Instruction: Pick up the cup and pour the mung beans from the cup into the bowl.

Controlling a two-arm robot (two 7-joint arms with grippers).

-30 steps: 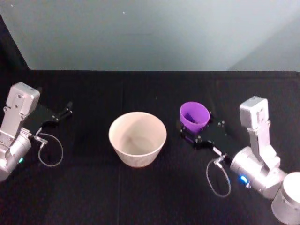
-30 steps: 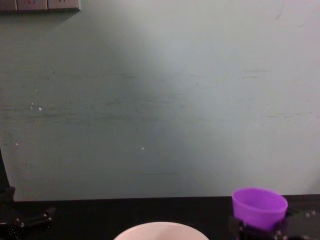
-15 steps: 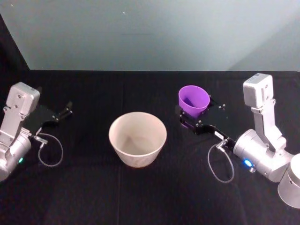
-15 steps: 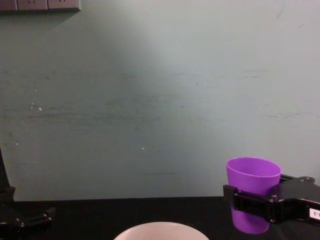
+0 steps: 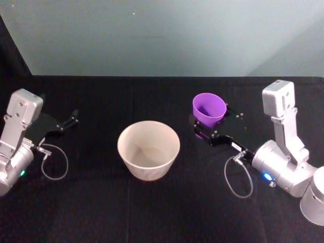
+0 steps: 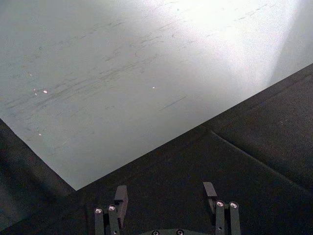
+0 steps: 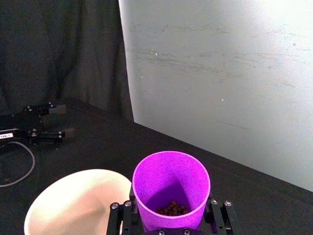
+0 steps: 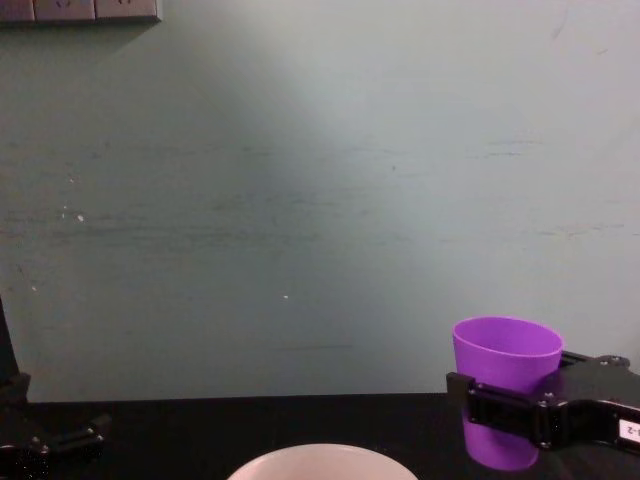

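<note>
Right wrist view: the purple cup (image 7: 171,188) stands upright, with a small heap of dark mung beans (image 7: 171,208) on its bottom. The cup is just right of the cream bowl (image 7: 80,172) and does not touch it; the bowl's inside shows smooth pale wall. The right gripper (image 7: 170,218) pinches the cup, one black finger pressed on each side of its lower wall. Chest view: the cup's rim is higher than the bowl's rim. The left gripper (image 5: 70,120) lies well to the left of the bowl, with its fingers spread and nothing between them. The bowl rests on a black tablecloth (image 5: 152,207). A pale grey-green wall (image 8: 300,200) rises behind the bowl.
</note>
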